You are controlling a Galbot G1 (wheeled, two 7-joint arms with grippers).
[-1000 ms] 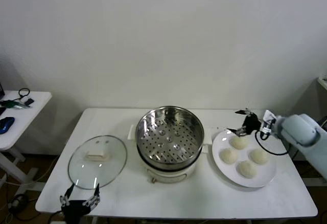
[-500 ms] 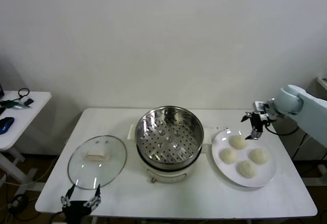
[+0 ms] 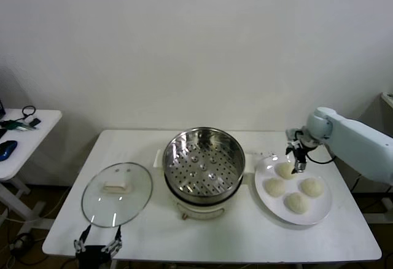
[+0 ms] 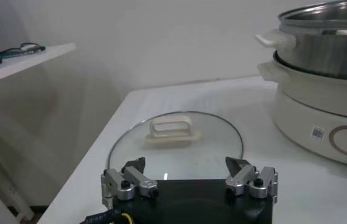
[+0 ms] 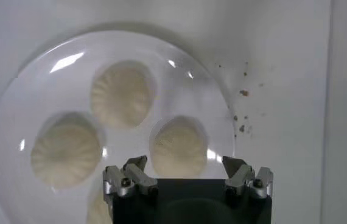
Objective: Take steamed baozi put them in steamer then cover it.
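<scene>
Nothing is loaded yet: all four baozi (image 3: 286,170) sit on the plate (image 3: 319,215) right of the steamer (image 3: 203,164), the cover (image 3: 117,193) left of it. The right gripper (image 3: 297,156) hovers wide-open and empty over the rear bun; the left gripper (image 3: 97,246) waits, open, near the cover.

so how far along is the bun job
Nothing is done yet: all four buns sit on the plate, and the steamer is empty. In hand: the right gripper, fingers open, hovers over the back bun. Left: load the buns and fit the lid, which lies by the waiting left gripper.
</scene>
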